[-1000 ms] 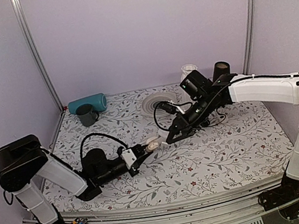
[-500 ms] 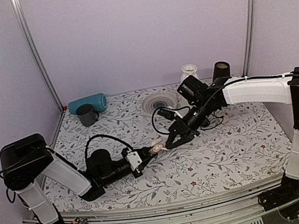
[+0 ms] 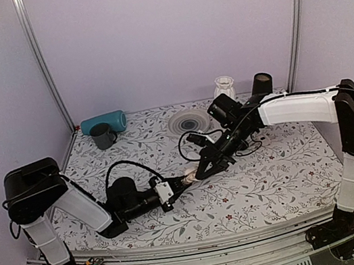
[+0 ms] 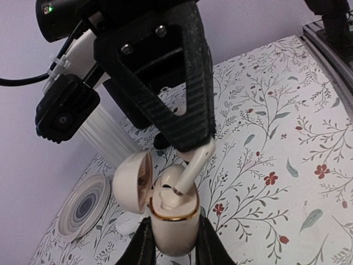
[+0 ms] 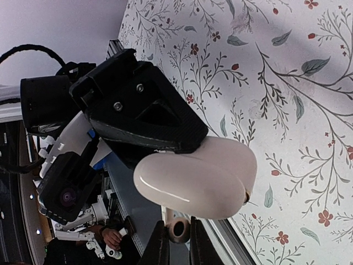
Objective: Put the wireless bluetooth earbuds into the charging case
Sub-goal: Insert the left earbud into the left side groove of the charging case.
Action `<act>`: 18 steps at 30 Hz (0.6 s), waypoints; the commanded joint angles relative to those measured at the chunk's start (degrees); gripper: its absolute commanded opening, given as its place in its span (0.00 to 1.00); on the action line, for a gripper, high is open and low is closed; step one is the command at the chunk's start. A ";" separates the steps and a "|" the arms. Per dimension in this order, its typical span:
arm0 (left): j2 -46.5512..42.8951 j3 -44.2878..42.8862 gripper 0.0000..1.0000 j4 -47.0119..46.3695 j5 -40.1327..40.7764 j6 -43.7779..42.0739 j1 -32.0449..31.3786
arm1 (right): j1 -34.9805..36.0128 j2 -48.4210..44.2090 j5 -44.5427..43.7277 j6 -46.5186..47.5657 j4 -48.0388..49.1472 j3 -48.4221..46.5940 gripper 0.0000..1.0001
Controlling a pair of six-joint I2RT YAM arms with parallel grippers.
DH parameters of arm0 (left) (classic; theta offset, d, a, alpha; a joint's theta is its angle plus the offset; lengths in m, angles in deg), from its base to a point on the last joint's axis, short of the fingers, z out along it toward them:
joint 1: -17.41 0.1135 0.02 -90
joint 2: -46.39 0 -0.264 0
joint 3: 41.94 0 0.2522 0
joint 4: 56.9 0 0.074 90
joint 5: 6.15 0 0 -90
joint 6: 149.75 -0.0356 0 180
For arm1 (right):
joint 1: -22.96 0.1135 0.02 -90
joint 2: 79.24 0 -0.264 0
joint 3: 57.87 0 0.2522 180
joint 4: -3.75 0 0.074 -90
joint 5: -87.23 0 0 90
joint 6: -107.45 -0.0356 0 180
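Two robot arms meet near the middle of a floral-patterned table point(image 3: 274, 177). The left gripper point(image 3: 175, 187) is clenched around the lower body of a small white charging case point(image 4: 174, 221) and holds it on its side well above the table. The case's lid point(image 4: 132, 182) is flipped open and stands to one side of the wells. The right gripper point(image 3: 199, 173) comes in from above and behind, pinching one white earbud point(image 4: 194, 165) at its head. The earbud is tilted, and its stem tip is at the mouth of a well, touching the case. The right gripper's broad black fingers point(image 4: 165, 72) hang close over the case and block much of the view of the wells.

Along the table's back edge, well apart from the grippers, are several other things:
- a grey-ringed plate point(image 3: 187, 122)
- a dark mug point(image 3: 103, 136) beside a teal cylinder point(image 3: 103, 123) lying on its side
- a white vase point(image 3: 224, 87)
- a black cylinder point(image 3: 262, 83)

Bare patterned table spreads to the right of the grippers and toward the near edge. Lilac walls close in the back and both sides.
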 commanded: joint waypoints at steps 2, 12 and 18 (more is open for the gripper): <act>0.83 -1.03 0.00 -1.38 -0.88 -1.04 -1.22 | 0.02 1.13 0.93 -0.79 -0.82 -1.79 0.09; 1.31 -1.29 0.00 -1.38 -0.85 -1.90 -1.88 | -0.02 1.90 0.63 -1.23 -1.80 -2.13 0.09; 2.07 -1.77 0.00 -1.09 -0.42 -2.99 -2.61 | 0.03 2.23 0.50 -1.54 -2.72 -2.26 0.09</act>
